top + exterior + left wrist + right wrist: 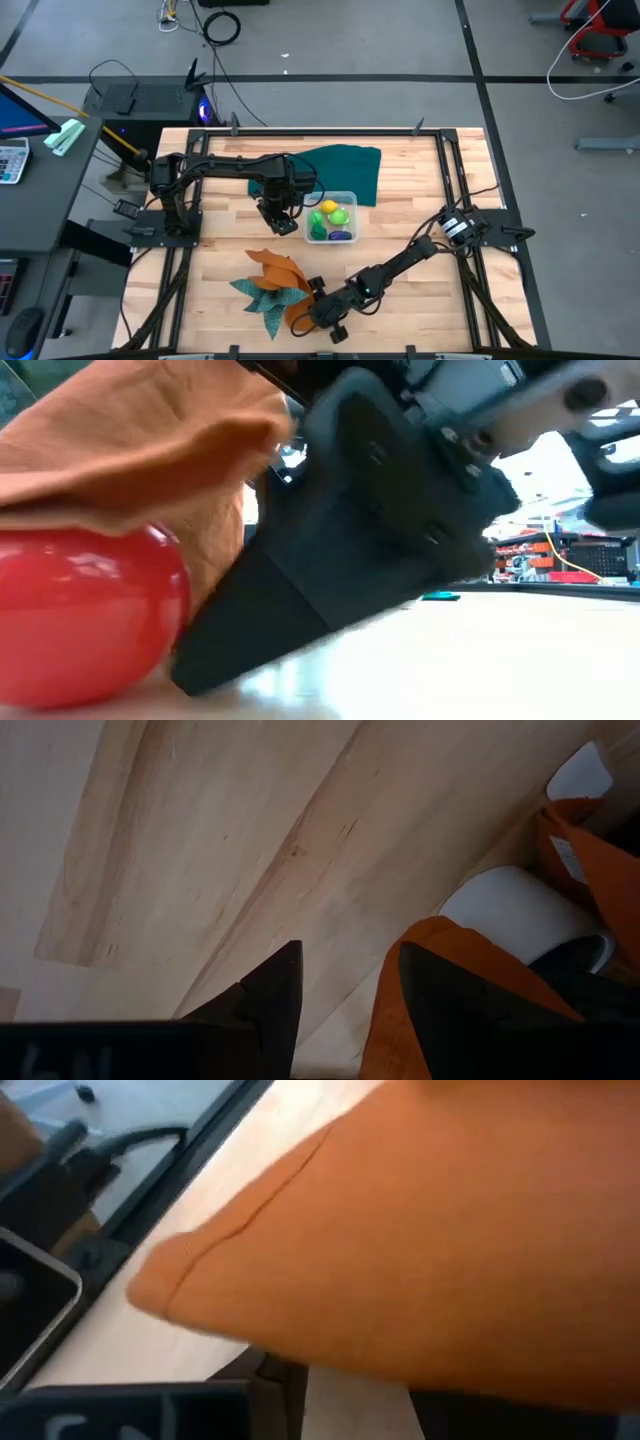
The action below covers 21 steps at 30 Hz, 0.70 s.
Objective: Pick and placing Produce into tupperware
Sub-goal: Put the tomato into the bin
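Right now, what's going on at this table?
Produce-sorting run, partway through. The tupperware mid-table holds yellow, green and purple pieces. The right claw is down at the front edge at the orange cloth, where a red toy fruit lies half under the cloth's edge. The left claw hovers beside the tub; nothing visibly held.

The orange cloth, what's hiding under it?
A shiny red toy fruit peeks out from under the orange cloth, beside the right hand. The rest of it stays covered, so nothing more can be seen underneath.
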Available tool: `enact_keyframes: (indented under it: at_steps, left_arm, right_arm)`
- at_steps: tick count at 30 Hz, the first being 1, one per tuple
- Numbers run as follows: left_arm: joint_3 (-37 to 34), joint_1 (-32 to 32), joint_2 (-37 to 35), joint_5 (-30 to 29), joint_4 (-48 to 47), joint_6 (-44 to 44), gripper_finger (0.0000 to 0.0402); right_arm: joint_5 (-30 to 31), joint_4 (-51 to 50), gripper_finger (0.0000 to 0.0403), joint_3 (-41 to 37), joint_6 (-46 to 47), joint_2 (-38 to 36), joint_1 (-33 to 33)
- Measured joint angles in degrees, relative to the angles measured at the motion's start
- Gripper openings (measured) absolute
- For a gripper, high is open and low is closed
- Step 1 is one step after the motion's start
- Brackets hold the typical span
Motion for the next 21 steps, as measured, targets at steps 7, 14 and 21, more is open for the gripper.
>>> enact_keyframes:
  at_steps: [7, 14, 21]
  left_arm:
    - [0.0, -0.01, 0.01, -0.13, -0.03, 0.0, 0.0173]
    - [0.0, -0.01, 0.0, -0.2, -0.03, 0.0, 0.0176]
    - [0.0, 0.0, 0.01, -0.21, -0.01, 0.0, 0.0176]
  right_arm:
    - [-0.33, -2.05, 0.0185, 0.07, 1.29, -0.12, 0.31]
    - [-0.17, -1.66, 0.0272, 0.07, 2.62, -0.12, 0.38]
    - [0.51, 0.63, 0.0317, -0.02, 4.03, -0.01, 0.25]
